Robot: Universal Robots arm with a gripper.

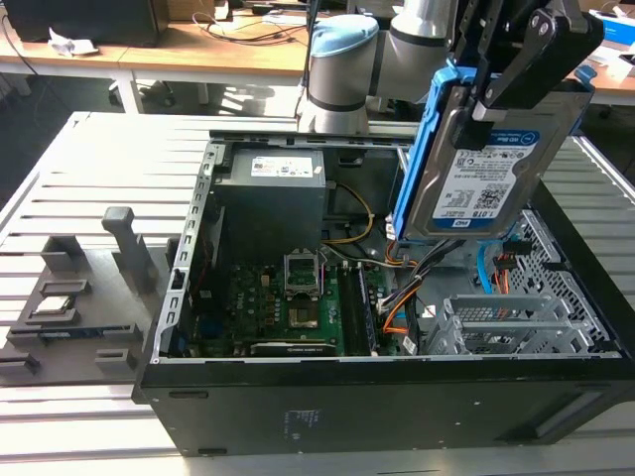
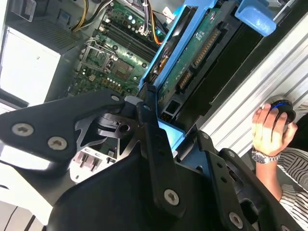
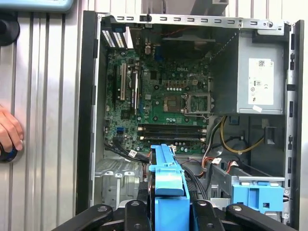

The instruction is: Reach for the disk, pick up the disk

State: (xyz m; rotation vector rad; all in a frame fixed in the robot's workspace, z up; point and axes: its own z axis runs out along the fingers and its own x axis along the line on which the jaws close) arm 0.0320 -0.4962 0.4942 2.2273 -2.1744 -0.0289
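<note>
Disk (image 1: pixel 483 169) aloft in gripper (image 1: pixel 501 74)

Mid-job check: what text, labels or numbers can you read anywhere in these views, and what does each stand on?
On the disk, clamped in the gripper above the case: a white-and-blue label with barcodes; its print is too small to quote reliably.
On the power supply: a white sticker; print too small to read.
On the motherboard: white markings; too small to read.
</note>
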